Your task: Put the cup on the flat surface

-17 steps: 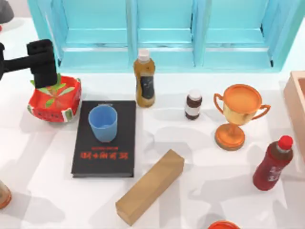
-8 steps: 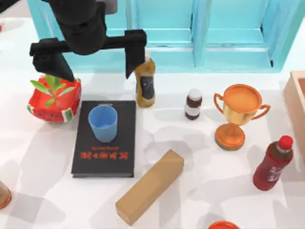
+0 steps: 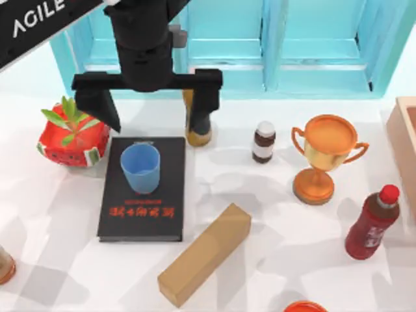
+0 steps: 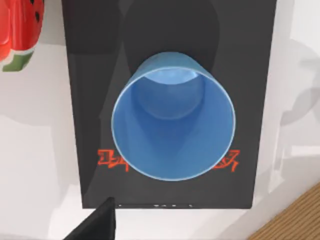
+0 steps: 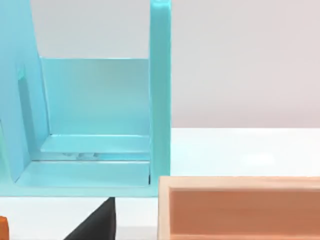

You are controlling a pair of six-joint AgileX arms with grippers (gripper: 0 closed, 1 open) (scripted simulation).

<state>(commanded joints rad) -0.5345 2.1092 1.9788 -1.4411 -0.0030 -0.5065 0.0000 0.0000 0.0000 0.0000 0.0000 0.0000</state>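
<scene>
The light-blue cup point(image 3: 140, 168) stands upright on a black book point(image 3: 143, 208) with red lettering, left of centre on the white tabletop point(image 3: 260, 195), the flat surface. My left gripper point(image 3: 151, 107) hovers open just behind the cup, toward the back of the table, its fingers spread wider than the book. In the left wrist view the cup point(image 4: 172, 125) is seen from above, empty, on the book point(image 4: 90, 75), with one fingertip point(image 4: 97, 227) at the picture's edge. The right wrist view holds one fingertip point(image 5: 95, 225) of my parked right gripper.
A watermelon-patterned bowl point(image 3: 73, 136) with a plant sits left of the book. A tan bottle point(image 3: 198, 127), partly hidden by my left arm, stands behind it. A cardboard box point(image 3: 205, 253), small brown bottle point(image 3: 263, 142), orange trophy point(image 3: 322, 156), red bottle point(image 3: 372, 224), wooden box point(image 5: 240, 207) and cyan shelf point(image 3: 260, 45) surround them.
My left arm swung in from the far left to above the back edge of the book, its fingers spread wide, and now covers the top of the tan bottle. The cup stayed put.
</scene>
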